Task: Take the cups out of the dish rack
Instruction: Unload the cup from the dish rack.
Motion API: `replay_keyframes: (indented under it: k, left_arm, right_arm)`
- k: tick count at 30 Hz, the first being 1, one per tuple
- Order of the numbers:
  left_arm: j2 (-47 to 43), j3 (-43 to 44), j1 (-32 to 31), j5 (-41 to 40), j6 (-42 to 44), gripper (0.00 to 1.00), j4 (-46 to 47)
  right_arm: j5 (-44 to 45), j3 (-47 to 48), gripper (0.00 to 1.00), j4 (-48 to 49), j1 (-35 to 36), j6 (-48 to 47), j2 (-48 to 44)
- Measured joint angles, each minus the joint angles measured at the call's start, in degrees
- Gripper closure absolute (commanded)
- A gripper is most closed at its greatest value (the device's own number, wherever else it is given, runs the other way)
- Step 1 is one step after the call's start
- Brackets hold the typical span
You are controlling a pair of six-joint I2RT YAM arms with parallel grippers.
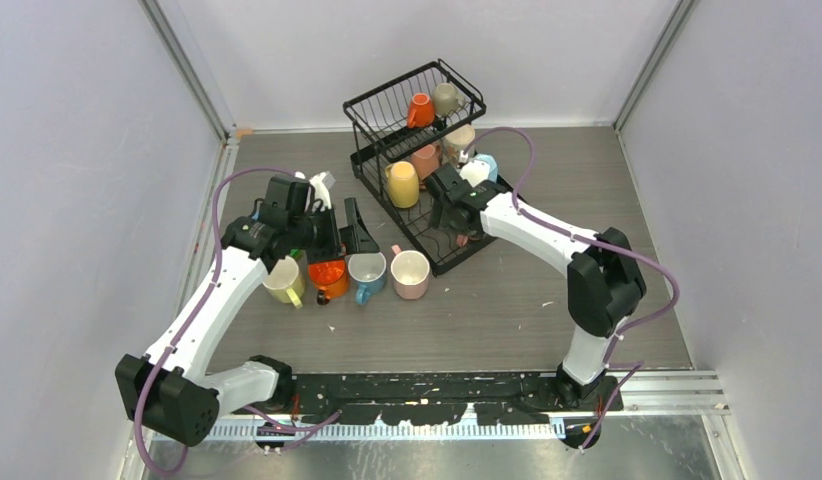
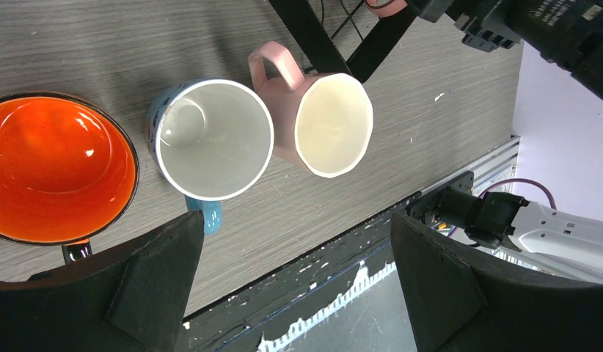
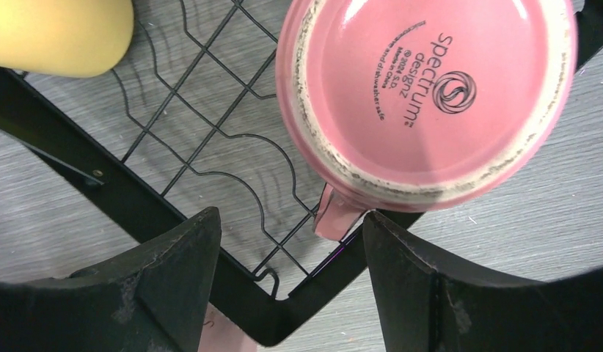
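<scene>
The black wire dish rack (image 1: 372, 108) holds an orange cup (image 1: 420, 110) and a grey one (image 1: 446, 98) in its upper basket. A yellow cup (image 1: 402, 184), a salmon one (image 1: 425, 160) and a light blue one (image 1: 484, 165) sit on the lower tray. My right gripper (image 3: 291, 257) is open over the tray's near corner. An upturned pink cup (image 3: 430, 95) has its handle (image 3: 335, 213) between the jaws, beside the right finger. On the table stand yellow (image 1: 284, 280), orange (image 2: 56, 169), blue (image 2: 210, 139) and pink (image 2: 324, 121) cups. My left gripper (image 2: 295, 271) hangs open above them, holding nothing.
The rack's black frame bar (image 3: 122, 198) and wavy tray wires (image 3: 210, 147) lie under my right fingers. White walls enclose the table on three sides. A black strip (image 1: 427, 385) with both arm bases runs along the near edge.
</scene>
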Motion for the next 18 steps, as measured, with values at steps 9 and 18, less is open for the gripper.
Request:
replay_keyframes:
  k: [9, 18]
  left_arm:
    - [0.00, -0.02, 0.00, 0.00, 0.00, 0.00, -0.02]
    - [0.00, 0.00, 0.00, 0.00, 0.02, 0.00, -0.02]
  right_arm:
    - [1.44, -0.07, 0.31, 0.46, 0.00, 0.35, 3.37]
    - [2.47, -1.51, 0.37, 2.38, -0.35, -1.88, 5.77]
